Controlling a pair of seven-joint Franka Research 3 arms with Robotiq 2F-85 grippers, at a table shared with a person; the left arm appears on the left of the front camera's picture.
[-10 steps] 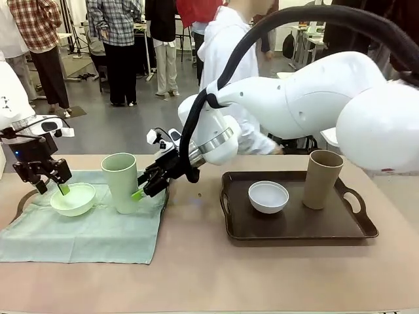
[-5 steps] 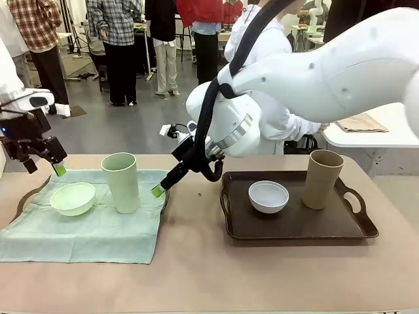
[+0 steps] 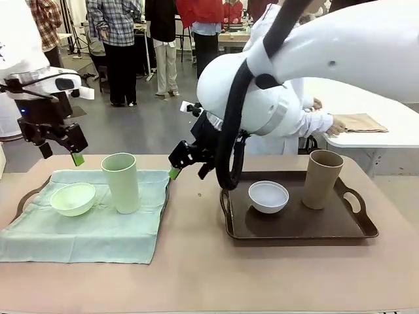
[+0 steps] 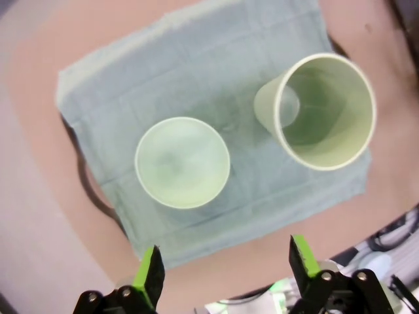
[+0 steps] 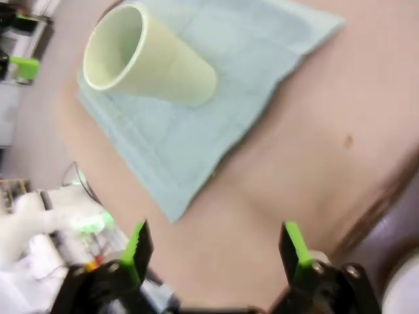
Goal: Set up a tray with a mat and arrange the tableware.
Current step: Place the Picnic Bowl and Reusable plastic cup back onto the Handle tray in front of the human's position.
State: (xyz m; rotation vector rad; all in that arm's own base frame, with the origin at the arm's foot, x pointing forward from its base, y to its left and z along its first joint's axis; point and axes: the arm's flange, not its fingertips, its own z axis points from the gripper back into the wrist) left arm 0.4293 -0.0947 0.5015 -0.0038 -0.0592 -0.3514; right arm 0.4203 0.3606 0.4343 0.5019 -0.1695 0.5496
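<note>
- The mat [image 3: 91, 232], a pale green cloth, lay over the left tray [image 3: 25, 198] at the lower left of the front view. The tray's dark handle showed at the mat's left edge.
- On the mat stood the green bowl [image 3: 72, 198] and, just right of it, the green cup [image 3: 122, 182], upright and not touching the bowl.
- The right tray [image 3: 294, 237], at the lower right, held the white bowl [image 3: 268, 196] and the tan cup [image 3: 323, 178], with no mat under them.
- The left gripper [image 3: 62, 152] hung at the upper left, above and behind the green bowl, its fingers spread wide and empty. Its wrist view looked straight down on the bowl and cup.
- The right gripper [image 3: 188, 169] hovered mid-frame between the two trays, near the mat's right edge, its fingers likewise apart with nothing between them.
- By their look, the cups and bowls were stiff, light and matte, so not very slippery, but probably breakable if knocked.
- The tall cups would tip easily. A pinch over the rim with one finger inside, or a clasp low round the body, seemed safest.
- The bowls offered only their thin rim to pinch.
- The mat looked limp and would likely sag and drag whatever stood on it, so a corner or edge was the place to grip.
</note>
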